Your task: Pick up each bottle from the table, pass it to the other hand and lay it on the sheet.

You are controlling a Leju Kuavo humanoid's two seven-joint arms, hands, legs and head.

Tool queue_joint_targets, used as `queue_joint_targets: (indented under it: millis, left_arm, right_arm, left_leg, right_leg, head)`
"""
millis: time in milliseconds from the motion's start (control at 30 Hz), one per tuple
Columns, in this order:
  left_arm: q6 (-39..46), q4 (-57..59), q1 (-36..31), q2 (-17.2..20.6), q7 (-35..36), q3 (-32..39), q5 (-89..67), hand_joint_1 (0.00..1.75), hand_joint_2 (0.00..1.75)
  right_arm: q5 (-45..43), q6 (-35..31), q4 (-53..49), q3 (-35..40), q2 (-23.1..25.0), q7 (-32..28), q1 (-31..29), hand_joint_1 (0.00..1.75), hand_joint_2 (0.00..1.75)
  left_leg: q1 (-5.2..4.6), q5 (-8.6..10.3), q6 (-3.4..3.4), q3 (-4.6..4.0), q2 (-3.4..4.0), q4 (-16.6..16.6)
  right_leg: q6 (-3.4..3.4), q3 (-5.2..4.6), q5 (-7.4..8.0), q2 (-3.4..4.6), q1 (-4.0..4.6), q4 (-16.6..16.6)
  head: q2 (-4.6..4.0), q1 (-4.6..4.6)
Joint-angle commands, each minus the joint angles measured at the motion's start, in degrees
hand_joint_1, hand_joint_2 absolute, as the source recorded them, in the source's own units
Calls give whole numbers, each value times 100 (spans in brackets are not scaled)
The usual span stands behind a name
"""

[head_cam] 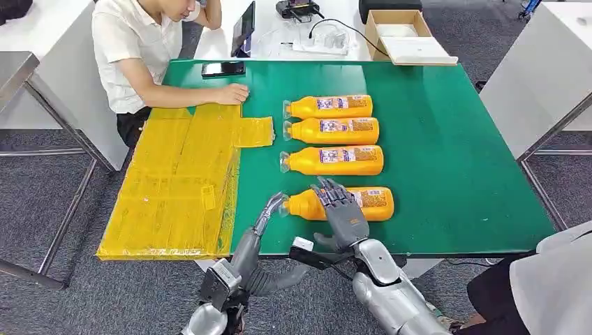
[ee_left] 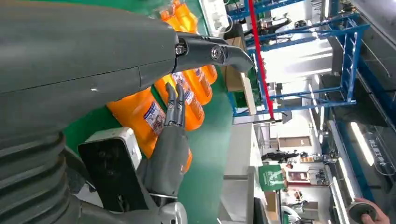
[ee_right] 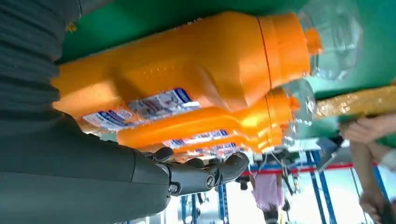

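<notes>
Several orange bottles with clear caps lie side by side on the green table (head_cam: pixel 454 153), caps pointing toward the yellow sheet (head_cam: pixel 174 181). My right hand (head_cam: pixel 338 202) is spread over the middle of the nearest bottle (head_cam: pixel 377 202), which still lies on the table. In the right wrist view that bottle (ee_right: pixel 196 60) lies close beside my right hand (ee_right: pixel 93 177), whose thumb is straight and not wrapped around it. My left hand (head_cam: pixel 269 213) hovers with straight fingers at the table's front edge, just beside the nearest bottle's cap, holding nothing. The other bottles (head_cam: pixel 335 160) lie farther back.
A person sits at the far left with a hand (head_cam: pixel 234 93) resting on the sheet's far end. A dark phone (head_cam: pixel 223 68) lies at the table's back edge, and a cardboard box (head_cam: pixel 401 35) stands behind it. Another person (head_cam: pixel 544 286) stands at the lower right.
</notes>
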Motion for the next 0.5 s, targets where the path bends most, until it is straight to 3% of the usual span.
queue_joint_targets:
  millis: [33,233,433,500]
  left_arm:
    - [1351,23,0,14,-42,356,-844,0,175]
    - [1392,-216,4,14,88,723,-500,0,175]
    - [1269,-308,165,-3,149,714,-455,0,175]
    - [1255,-328,210,-11,152,683,-468,0,175]
  right_arm:
    - [13,462,-204,178,-368,512,208,0,175]
    - [507,61,-286,-112,-657,923,520,0,175]
    - [586,527,-577,-449,-703,1097,677,0,175]
    - [872,403,-595,-432,-736,1276,687,0,175]
  left_leg:
    - [3,-8,-9,20,1,-4]
    - [6,-8,-12,26,-9,-5]
    - [0,-5,-5,19,-2,-4]
    - [5,-14,-12,36,5,-4]
  right_leg:
    - [-9,21,-9,-6,5,-4]
    - [-13,30,-12,-19,8,-8]
    - [-7,20,-6,-7,1,-6]
    - [-14,38,-12,-6,7,-10]
  head:
    - [0,0]
    - [0,0]
    - [0,0]
    - [-2,0]
